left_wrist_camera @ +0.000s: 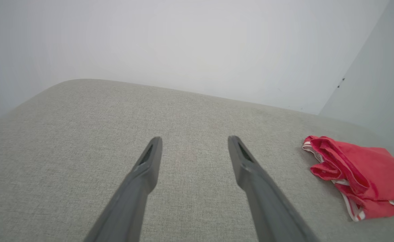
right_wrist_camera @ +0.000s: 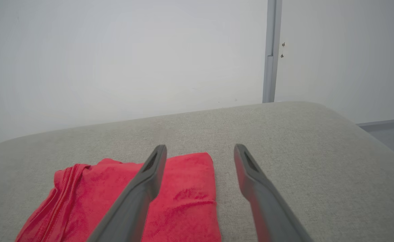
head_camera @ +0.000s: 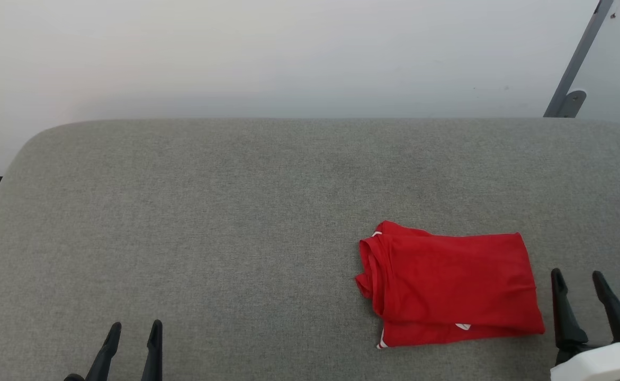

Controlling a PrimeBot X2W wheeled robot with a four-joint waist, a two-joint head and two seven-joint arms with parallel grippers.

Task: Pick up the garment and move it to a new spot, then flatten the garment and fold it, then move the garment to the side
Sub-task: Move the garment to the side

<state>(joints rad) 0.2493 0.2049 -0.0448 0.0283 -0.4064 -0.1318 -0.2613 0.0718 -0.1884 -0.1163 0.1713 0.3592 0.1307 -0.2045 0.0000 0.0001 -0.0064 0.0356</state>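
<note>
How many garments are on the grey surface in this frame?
1. The garment lies folded on the grey surface, toward the robot's right, just left of the right gripper; none seems hidden.

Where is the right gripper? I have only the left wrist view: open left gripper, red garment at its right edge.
Observer: In the head view the right gripper is open, just right of the garment, with a strip of cushion between them.
Operator: Is the garment's cut-off side tidy?
Observer: Yes. The head view shows a straight right edge on a folded rectangle, bunched only at its left end.
Operator: Any room beyond it?
Observer: The right wrist view shows bare cushion to the garment's right, ending in a rounded corner.
</note>
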